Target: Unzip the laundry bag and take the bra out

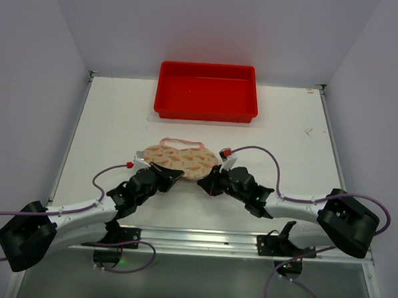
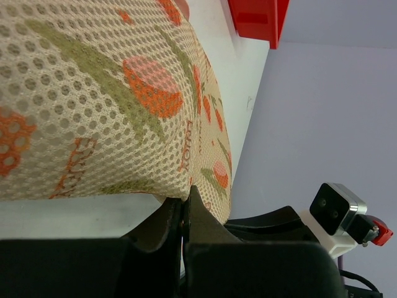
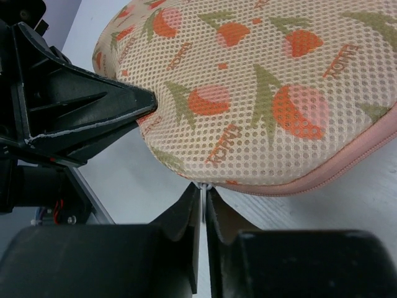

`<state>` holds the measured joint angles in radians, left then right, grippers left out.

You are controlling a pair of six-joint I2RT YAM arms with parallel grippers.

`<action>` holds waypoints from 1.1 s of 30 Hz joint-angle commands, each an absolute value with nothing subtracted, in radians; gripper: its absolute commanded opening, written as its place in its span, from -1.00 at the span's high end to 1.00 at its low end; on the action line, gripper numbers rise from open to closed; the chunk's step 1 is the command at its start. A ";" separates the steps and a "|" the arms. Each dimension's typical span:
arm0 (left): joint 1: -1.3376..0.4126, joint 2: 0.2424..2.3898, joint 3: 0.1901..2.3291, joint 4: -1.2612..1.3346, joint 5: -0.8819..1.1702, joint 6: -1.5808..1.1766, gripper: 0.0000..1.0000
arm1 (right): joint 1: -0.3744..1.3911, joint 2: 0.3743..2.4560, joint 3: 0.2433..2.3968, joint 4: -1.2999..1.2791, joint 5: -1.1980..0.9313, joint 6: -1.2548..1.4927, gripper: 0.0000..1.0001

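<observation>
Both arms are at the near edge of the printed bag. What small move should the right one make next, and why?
Probably slide the right fingers along the pink zip edge, away from the left fingers. They look closed on the metal zip pull, the left fingers pinch the laundry bag, and the zip appears shut.

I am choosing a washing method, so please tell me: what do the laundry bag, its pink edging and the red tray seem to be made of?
Laundry bag: matte mesh fabric, probably synthetic; small regular holes cover its printed surface. Pink edging: seemingly woven zip tape; a fine seam line runs along it. Red tray: likely moulded plastic; smooth, slightly glossy, even colour.
</observation>
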<state>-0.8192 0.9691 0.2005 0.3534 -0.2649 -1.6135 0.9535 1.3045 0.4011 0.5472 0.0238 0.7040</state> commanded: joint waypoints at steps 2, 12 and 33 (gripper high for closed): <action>-0.825 0.943 0.184 0.388 -0.288 -1.628 1.00 | 0.945 1.301 0.385 0.620 0.051 0.704 0.96; -0.802 0.796 0.140 0.210 -0.347 -1.582 1.00 | 0.844 1.089 0.316 0.378 0.023 0.752 1.00; -0.557 1.121 0.454 0.127 0.055 -0.969 0.51 | 1.009 1.260 0.612 0.092 -0.187 0.686 1.00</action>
